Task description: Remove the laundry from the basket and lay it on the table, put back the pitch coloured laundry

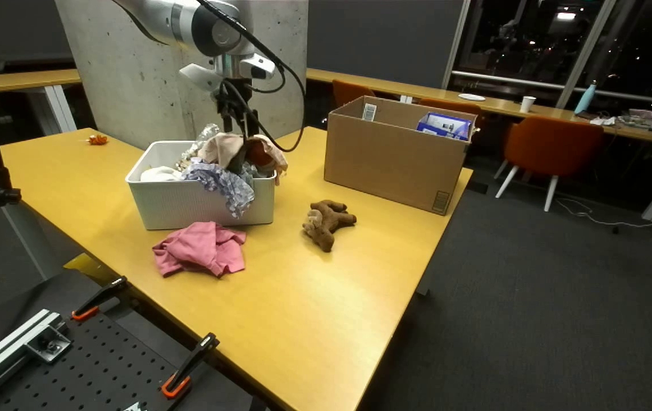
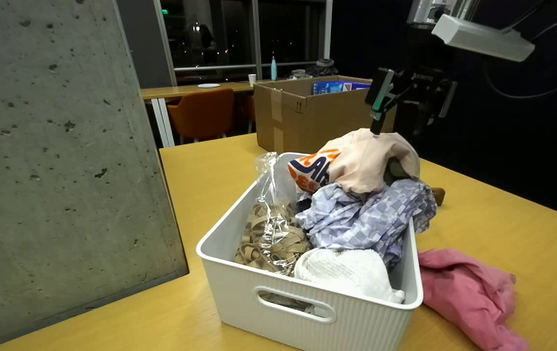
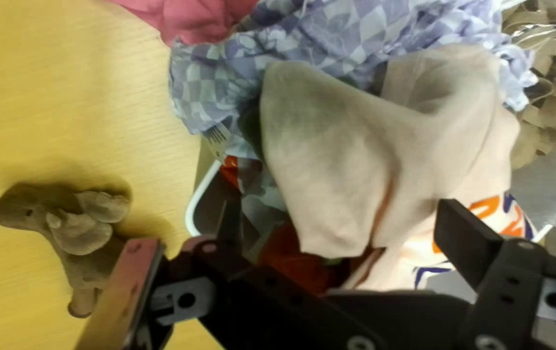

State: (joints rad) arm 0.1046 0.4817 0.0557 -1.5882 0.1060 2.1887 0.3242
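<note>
A white basket (image 1: 206,206) stands on the table, full of laundry; it also shows in an exterior view (image 2: 239,292). A peach cloth (image 2: 363,158) with orange and navy lettering lies on top, partly over the rim. A purple checked cloth (image 2: 371,222) hangs over the side. A white cloth (image 2: 349,272) and a clear bag of beige strips (image 2: 276,239) are inside. A pink cloth (image 1: 203,248) lies on the table beside the basket. My gripper (image 3: 348,228) is open, its fingers wide apart over the peach cloth (image 3: 331,160); whether they touch it I cannot tell.
A brown plush toy (image 1: 328,222) lies on the table (image 1: 291,325) beside the basket. A large cardboard box (image 1: 394,160) stands at the back edge. A concrete pillar (image 2: 64,146) borders the table. A small orange item (image 1: 97,140) lies at the far end.
</note>
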